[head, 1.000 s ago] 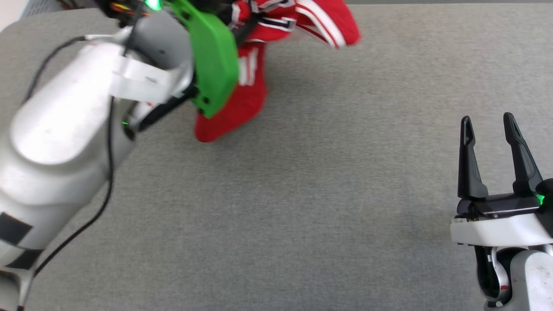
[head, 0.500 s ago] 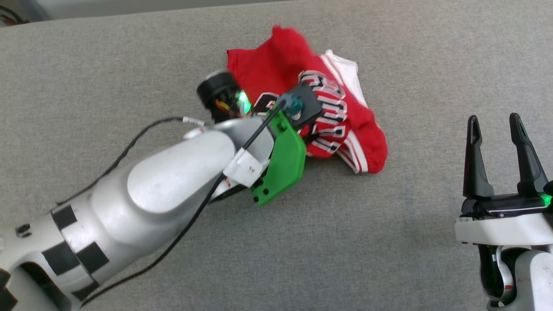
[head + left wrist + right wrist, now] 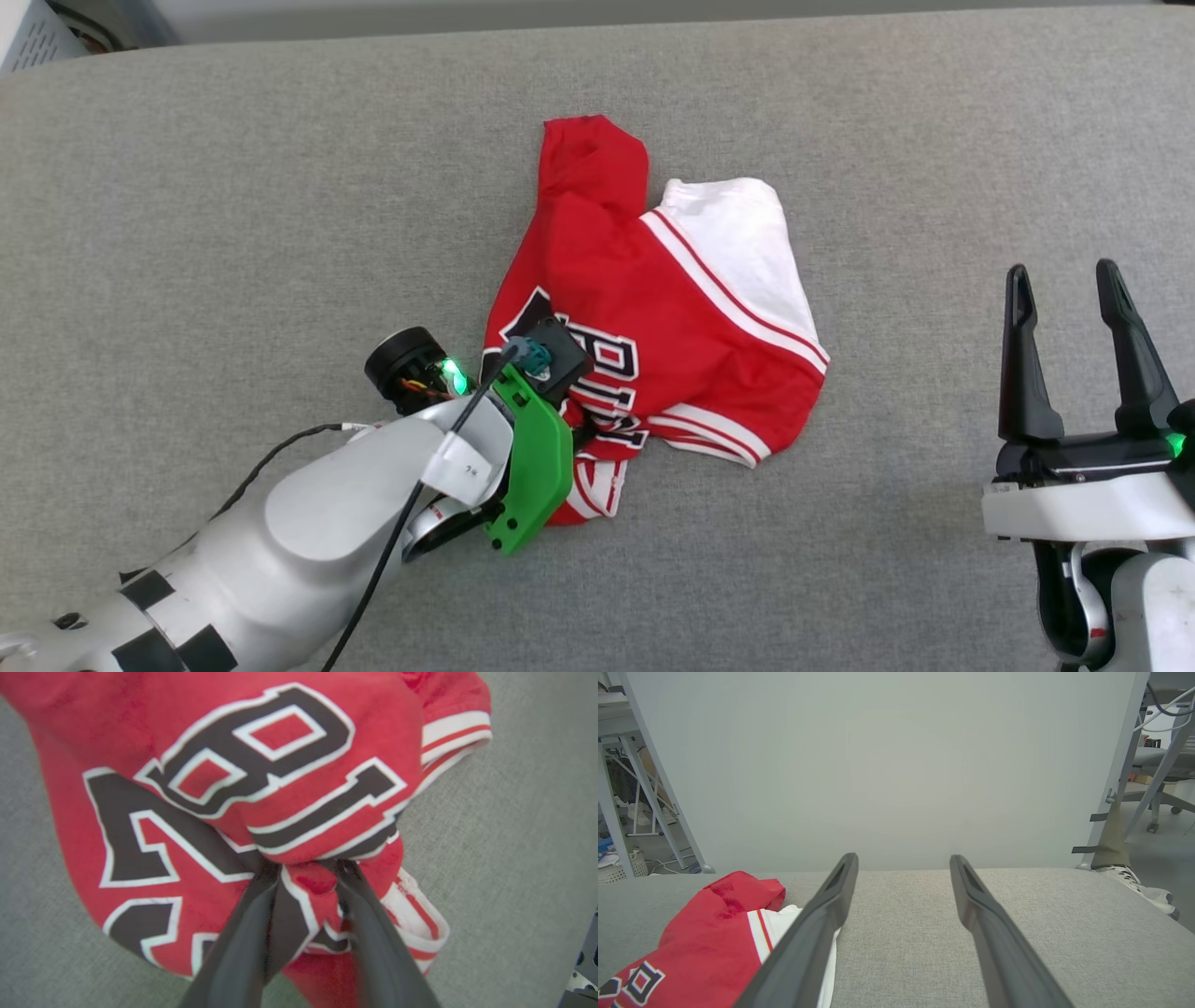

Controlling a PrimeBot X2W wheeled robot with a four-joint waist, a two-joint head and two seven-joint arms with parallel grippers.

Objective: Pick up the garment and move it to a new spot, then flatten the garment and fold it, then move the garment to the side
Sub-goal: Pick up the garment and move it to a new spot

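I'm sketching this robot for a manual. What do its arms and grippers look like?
The left gripper and right gripper each have two long, tapering dark fingers. The left forearm is a silver-grey shell with black square markings, a black cable and a green bracket at the wrist. The right wrist housing is white with a green light.

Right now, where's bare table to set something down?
Free: the wide stretch between shirt and right gripper, the table left of the shirt, and the strip on its near side. Crowded: the shirt's near left corner, where the left gripper pinches it.
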